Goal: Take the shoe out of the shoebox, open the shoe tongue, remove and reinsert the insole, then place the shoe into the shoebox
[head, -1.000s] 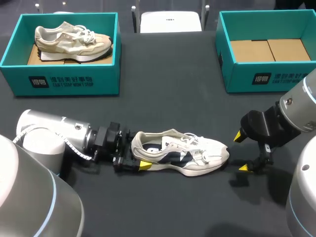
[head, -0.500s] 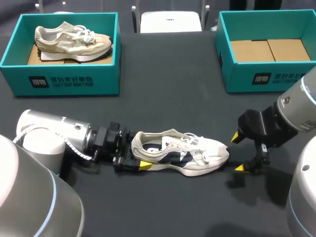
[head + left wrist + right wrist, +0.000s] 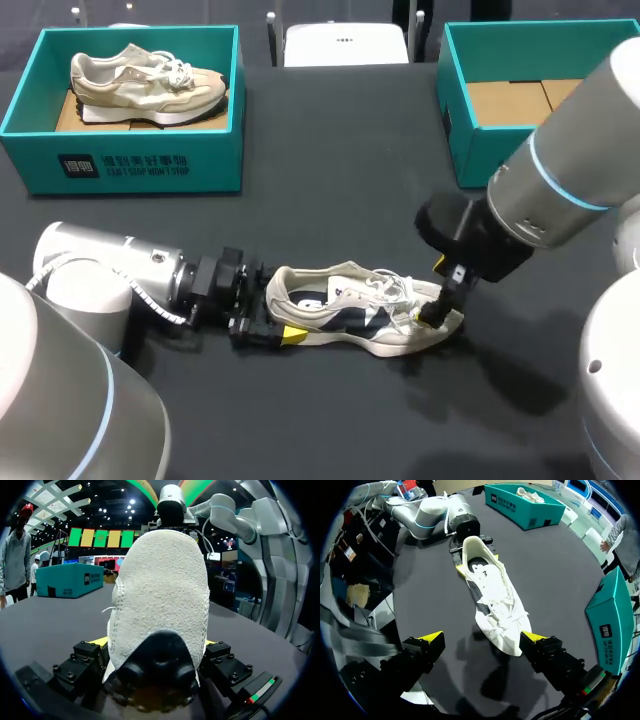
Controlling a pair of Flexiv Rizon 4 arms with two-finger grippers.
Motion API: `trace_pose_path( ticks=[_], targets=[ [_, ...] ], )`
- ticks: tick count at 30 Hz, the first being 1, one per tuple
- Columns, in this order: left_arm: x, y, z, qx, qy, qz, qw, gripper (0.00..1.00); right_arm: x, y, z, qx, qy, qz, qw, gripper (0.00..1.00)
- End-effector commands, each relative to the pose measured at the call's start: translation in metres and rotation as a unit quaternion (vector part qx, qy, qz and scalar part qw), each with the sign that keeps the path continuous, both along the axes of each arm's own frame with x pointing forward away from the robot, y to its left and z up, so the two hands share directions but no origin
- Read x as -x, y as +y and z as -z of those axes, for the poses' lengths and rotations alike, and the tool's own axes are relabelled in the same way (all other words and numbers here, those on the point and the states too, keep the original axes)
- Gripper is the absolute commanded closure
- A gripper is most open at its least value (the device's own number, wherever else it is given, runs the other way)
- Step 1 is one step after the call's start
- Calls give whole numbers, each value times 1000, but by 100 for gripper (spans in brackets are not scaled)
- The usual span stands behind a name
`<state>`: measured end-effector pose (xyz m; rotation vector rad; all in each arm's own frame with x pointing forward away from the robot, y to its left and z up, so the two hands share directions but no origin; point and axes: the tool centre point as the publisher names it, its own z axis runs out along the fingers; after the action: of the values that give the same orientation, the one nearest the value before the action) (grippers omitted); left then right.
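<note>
There are two blue-green boxes at the far side of the black table (image 3: 330, 200). The left box (image 3: 140, 165) has a tan shoe (image 3: 145, 85) in it. That shoe lies on its sole with its toe pointing to the right. The right box (image 3: 478, 155) has no shoe in it. Only its brown cardboard floor (image 3: 505, 100) shows, and my right arm covers part of this box.

The white shoe (image 3: 360, 310) is not in a box. It stands on its sole on the table, near the front, between my two arms. Its heel points to my left arm and its toe points to my right arm. Its laces are loose on top. A dark insole (image 3: 479, 567) lies inside it.

The left gripper (image 3: 275, 312) lies low on the table at the back of the shoe. Its two fingers press on the heel, one from each side, so it has hold of the white shoe. In the left wrist view the heel fills the space between the yellow tips.

The right gripper (image 3: 438, 292) hangs over the toe of the shoe. Its fingers are spread wide and hold nothing. In the right wrist view the toe sits between the two yellow tips, closer to one of them. I cannot tell if that finger touches the toe.
</note>
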<state>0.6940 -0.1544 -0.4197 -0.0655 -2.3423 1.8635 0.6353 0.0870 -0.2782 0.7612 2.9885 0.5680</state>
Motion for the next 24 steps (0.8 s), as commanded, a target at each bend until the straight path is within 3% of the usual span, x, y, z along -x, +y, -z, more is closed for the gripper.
trace_pose_path(
  ticks=[1, 3, 16, 18, 24],
  targets=[
    [1, 0, 1, -1, 0, 0, 1000, 100, 2, 12, -29, 126, 47, 127, 983, 0],
    [1, 0, 1, -1, 0, 0, 1000, 100, 1, 10, -41, 133, 54, 122, 982, 0],
    [1, 0, 1, -1, 0, 0, 1000, 100, 1, 10, -41, 133, 54, 122, 982, 0],
    [1, 0, 1, -1, 0, 0, 1000, 100, 1, 26, -42, 122, 38, 175, 976, 0],
    [1, 0, 1, -1, 0, 0, 1000, 100, -2, 67, -50, 155, 32, 332, 930, 0]
  ],
)
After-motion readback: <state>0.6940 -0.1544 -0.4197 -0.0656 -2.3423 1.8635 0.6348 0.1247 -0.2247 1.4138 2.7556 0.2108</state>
